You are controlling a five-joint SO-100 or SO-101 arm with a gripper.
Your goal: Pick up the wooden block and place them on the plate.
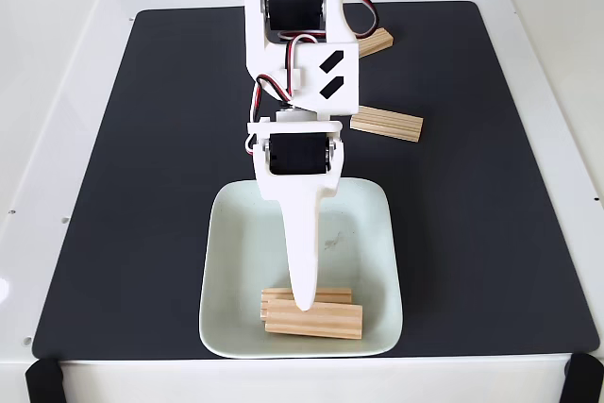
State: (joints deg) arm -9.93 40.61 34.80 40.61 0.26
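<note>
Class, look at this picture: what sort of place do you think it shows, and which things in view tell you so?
Probably a hobby or lab robot workbench: a small white arm stands on a black mat over a white table, with wooden blocks and a plate laid out as practice props.

the white arm reaches toward the camera, its claw (304, 304) pointing down.

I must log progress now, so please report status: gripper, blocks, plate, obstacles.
Gripper low over plate, jaw state unclear. Two blocks on plate, two blocks on mat. Nothing blocking that I see.
</note>
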